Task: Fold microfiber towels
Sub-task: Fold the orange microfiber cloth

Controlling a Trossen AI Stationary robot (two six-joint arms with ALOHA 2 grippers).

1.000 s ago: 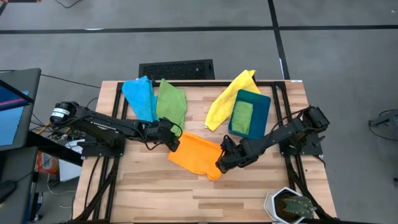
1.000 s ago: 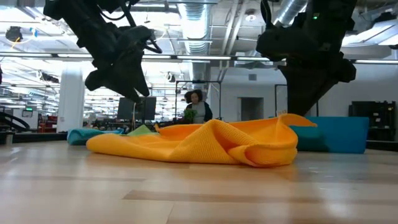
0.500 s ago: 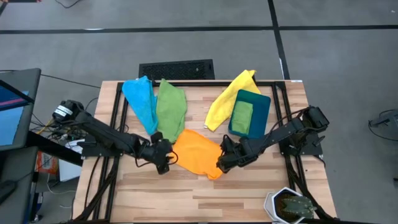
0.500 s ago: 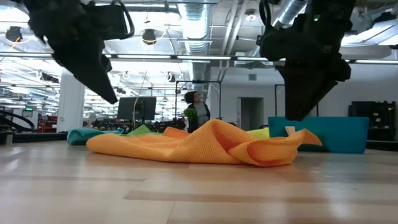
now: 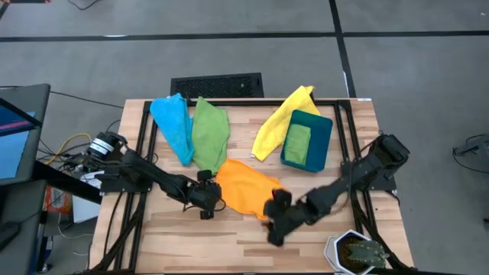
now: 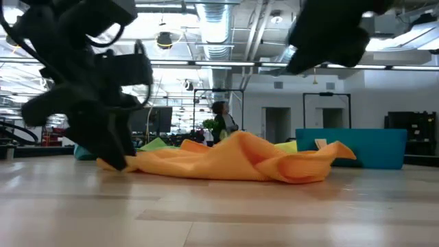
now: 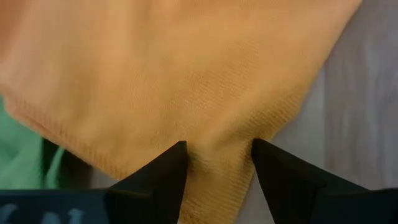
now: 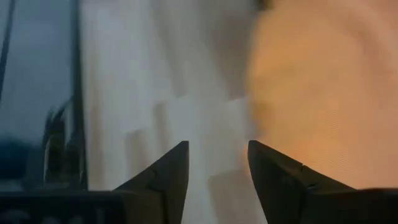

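Orange towel [image 5: 243, 189] — near edge hidden by left gripper [image 5: 208, 202].

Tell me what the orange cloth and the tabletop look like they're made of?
Orange towel: soft knit fabric, probably microfiber; matte, finely ribbed weave, and it slumps in folds. Table: looks like wood planks, pale with board seams and a slight sheen; possibly laminate.

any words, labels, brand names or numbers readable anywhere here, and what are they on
None can be read.
The small pale tag on the teal bin: too small to read.
The lit green sign in the room far behind the table: too blurred to read.
The orange towel and the other towels show no label.
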